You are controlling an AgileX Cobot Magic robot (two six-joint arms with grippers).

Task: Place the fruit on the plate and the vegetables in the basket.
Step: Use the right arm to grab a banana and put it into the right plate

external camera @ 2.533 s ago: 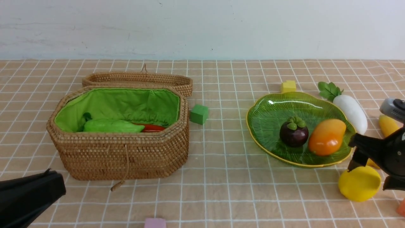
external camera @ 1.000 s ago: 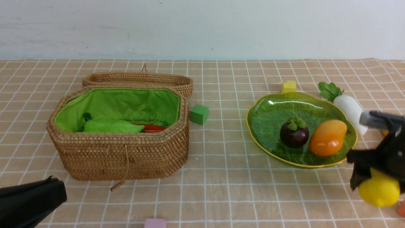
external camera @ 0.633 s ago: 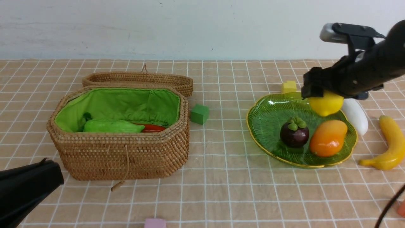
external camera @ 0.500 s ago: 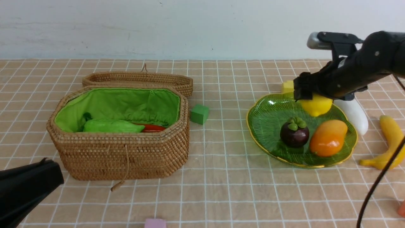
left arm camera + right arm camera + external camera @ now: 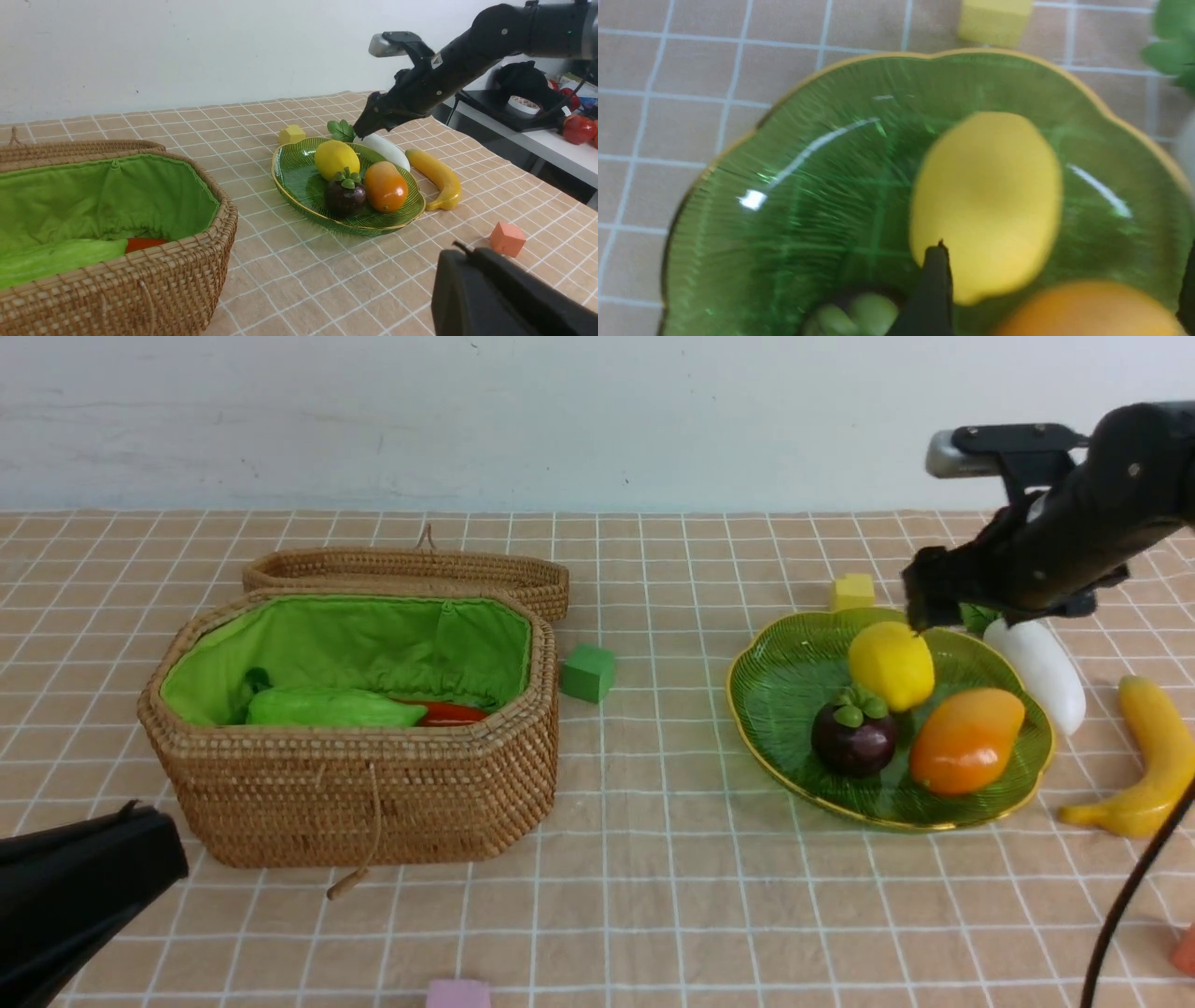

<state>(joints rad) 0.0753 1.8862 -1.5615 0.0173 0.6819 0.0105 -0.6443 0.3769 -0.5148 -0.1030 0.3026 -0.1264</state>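
**Bright, even light, with blur below the right gripper [image 5: 1064, 252]**

Soft, bright light filled the front and left wrist views, where most things looked crisp. The right wrist view was hazier: just below the gripper, the lemon [image 5: 990, 200] and mango [image 5: 1092, 312] had smeared edges. Around the lemon, the glossy plate [image 5: 808, 224] threw back one hard white glint and pale curved streaks. In the front view, the gripper's own outline looked slightly soft.

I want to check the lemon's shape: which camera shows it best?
Right wrist view: the lemon looks largest, slightly blurred. Front and left wrist views show it smaller, on the plate with the mango.
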